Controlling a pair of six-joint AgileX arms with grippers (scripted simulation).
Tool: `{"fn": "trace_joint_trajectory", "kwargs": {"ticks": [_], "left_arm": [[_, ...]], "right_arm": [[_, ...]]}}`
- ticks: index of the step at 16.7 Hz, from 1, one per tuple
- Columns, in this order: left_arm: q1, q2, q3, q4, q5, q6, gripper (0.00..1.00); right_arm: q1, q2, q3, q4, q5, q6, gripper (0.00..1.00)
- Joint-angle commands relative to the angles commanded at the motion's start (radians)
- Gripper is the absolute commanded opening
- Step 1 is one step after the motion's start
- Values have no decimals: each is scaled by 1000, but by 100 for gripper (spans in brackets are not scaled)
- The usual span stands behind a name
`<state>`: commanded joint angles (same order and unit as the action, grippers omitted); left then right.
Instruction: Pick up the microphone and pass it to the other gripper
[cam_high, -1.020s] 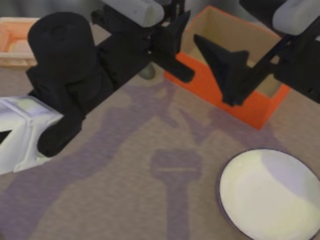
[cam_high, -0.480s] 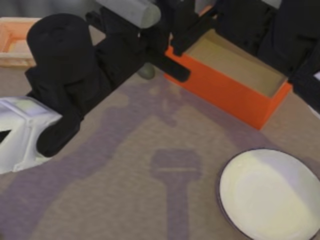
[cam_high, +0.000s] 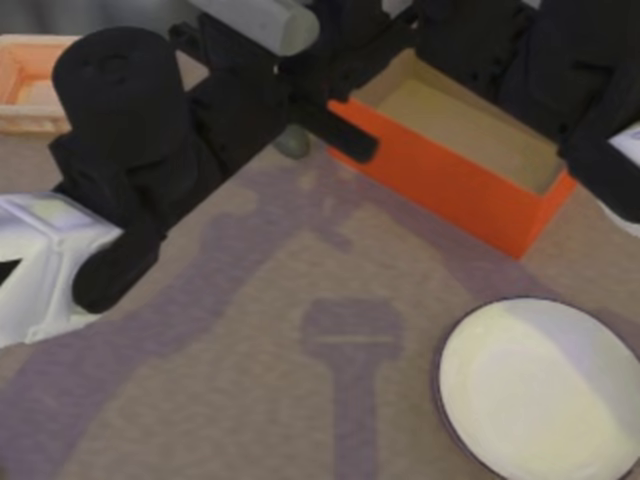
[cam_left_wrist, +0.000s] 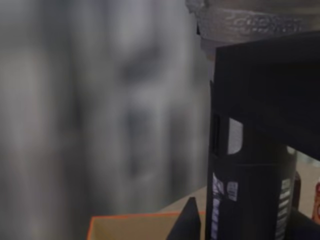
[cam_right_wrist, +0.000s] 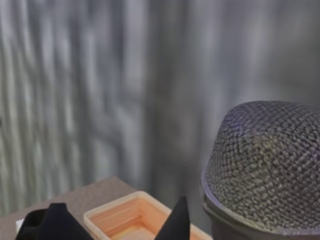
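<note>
**A:** Where was the mic (cam_left_wrist: 245, 200)?

**B:** It was in the air at about 12 o'clock over the bench (cam_high: 250, 330), in the left pincer (cam_high: 335, 95). The left wrist view showed its black body upright, very close, with the mesh head above. A black pincer finger (cam_left_wrist: 187, 220) lay against its lower side. In the top view the mic could not be picked out among the black arm parts.

**A:** So the left pincer was clenched on it?

**B:** Yes, it was grasping the mic by the body. The left arm reached in from 9 o'clock.

**A:** And the right pincer?

**B:** The right pincer (cam_right_wrist: 117, 225) was released, with its two fingertips well apart. Its wrist view showed the mic head large and just beside one fingertip, not between the two. From above, the right arm came in from 2 o'clock, over the far edge of an orange box (cam_high: 450, 180).

**A:** What else was on the bench?

**B:** The box sat at 1 o'clock. A white plate (cam_high: 540, 390) lay at 5 o'clock and a peach tray (cam_high: 30, 85) at 10 o'clock. A small grey-green pebble (cam_high: 293, 143) lay under the left arm, just beside the box's near corner.
</note>
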<state>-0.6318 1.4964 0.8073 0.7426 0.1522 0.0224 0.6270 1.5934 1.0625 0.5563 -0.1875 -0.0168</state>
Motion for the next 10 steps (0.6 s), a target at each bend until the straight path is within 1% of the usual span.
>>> {"fn": "trace_joint_trajectory", "kwargs": {"ticks": [10], "left_arm": [[0, 0, 0, 0, 0, 0, 0]], "right_arm": [[0, 0, 0, 0, 0, 0, 10]]}}
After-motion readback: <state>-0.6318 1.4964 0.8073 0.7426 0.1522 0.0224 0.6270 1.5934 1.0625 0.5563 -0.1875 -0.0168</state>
